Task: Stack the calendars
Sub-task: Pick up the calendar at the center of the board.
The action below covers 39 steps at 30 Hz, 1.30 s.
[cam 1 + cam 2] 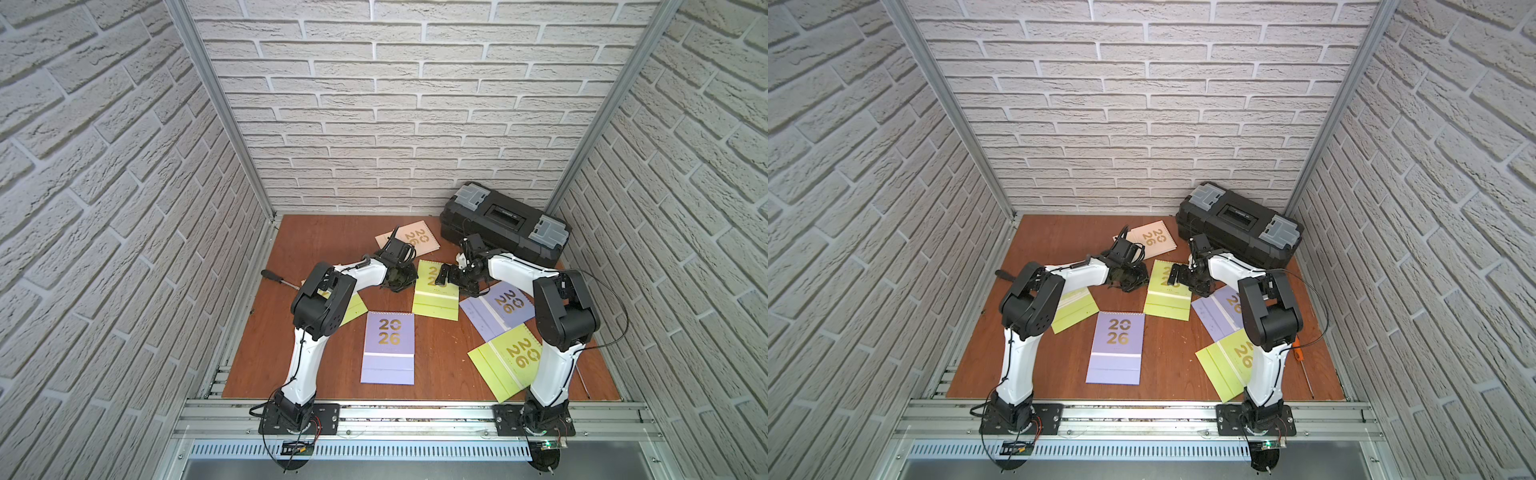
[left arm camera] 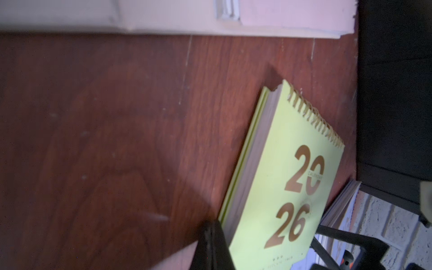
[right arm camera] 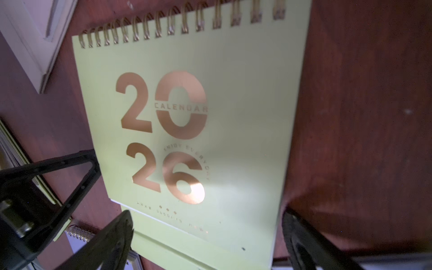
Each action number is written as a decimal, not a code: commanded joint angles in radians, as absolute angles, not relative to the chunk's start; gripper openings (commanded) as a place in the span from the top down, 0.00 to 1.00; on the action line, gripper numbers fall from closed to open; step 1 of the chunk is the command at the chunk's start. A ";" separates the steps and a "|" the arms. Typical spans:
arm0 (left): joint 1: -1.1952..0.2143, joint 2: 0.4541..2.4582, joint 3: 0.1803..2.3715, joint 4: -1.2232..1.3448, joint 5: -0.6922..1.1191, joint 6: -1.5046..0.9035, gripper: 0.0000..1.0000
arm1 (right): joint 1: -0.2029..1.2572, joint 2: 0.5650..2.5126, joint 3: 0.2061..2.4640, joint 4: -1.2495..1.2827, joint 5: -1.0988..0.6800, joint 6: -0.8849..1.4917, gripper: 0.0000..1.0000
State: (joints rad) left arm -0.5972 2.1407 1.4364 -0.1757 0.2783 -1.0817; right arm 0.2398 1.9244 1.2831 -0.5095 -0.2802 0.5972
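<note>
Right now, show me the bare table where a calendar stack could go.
Bare: the far-left corner between the back wall, screwdriver and cream calendar; the front strip between the centre lavender calendar and front green calendar. Crowded: mid-right, near the toolbox.

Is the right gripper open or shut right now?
Open: the right gripper shows jaws wide apart in its wrist view, the lime green calendar visible between them.

Left arm (image 1: 353,272) and right arm (image 1: 515,266) bend inward, left jaws closed, right jaws spread wide.
</note>
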 commanded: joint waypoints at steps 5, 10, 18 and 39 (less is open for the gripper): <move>-0.610 2.181 1.384 -0.147 0.278 -1.123 1.00 | 0.223 1.931 1.221 -0.429 -0.328 0.622 0.00; -0.615 2.192 1.363 -0.119 0.290 -1.142 1.00 | 0.210 1.905 1.194 -0.360 -0.390 0.633 0.00; -0.617 2.200 1.362 -0.114 0.298 -1.147 1.00 | 0.201 1.832 1.143 -0.198 -0.502 0.666 0.00; -0.600 2.154 1.341 -0.154 0.261 -1.117 1.00 | 0.181 1.710 1.095 -0.086 -0.523 0.742 0.21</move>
